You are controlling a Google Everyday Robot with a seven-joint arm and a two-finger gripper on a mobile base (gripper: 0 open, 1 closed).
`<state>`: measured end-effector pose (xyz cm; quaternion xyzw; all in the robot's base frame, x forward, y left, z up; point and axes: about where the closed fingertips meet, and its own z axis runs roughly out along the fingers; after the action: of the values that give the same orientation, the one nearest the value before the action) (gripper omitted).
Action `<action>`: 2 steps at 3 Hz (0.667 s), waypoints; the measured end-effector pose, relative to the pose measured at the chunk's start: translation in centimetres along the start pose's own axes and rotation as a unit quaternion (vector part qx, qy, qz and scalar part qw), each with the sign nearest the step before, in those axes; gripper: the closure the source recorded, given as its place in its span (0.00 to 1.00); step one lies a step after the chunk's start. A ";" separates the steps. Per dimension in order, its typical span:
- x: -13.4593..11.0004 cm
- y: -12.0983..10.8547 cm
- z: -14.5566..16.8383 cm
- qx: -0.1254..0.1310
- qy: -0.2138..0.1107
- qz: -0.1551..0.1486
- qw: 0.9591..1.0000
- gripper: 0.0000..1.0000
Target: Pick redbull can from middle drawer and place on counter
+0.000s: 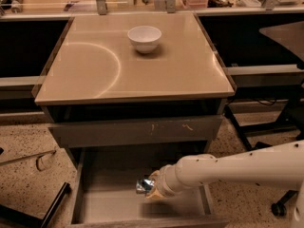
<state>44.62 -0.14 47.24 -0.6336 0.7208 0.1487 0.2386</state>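
Observation:
The middle drawer [109,207] stands pulled open below the scratched grey drawer front. My gripper [151,189] reaches into it from the right on a white arm. It is shut on the redbull can [142,185], whose shiny end points left, and holds the can above the drawer's flat bottom. The counter [175,65] is the tan glossy top above, with a pale curved reflection on its left half.
A white bowl [144,38] sits near the back middle of the counter. The scratched grey drawer front [135,129] overhangs the open drawer. A dark bar [54,203] lies on the speckled floor to the left. A table leg and a chair wheel [278,208] stand at right.

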 end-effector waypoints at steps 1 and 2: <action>-0.1 -0.2 0.0 0.001 -0.001 0.000 1.000 1.00; -0.7 -0.5 -0.7 0.007 -0.008 -0.008 1.000 1.00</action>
<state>45.03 0.02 48.25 -0.6363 0.7150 0.1467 0.2500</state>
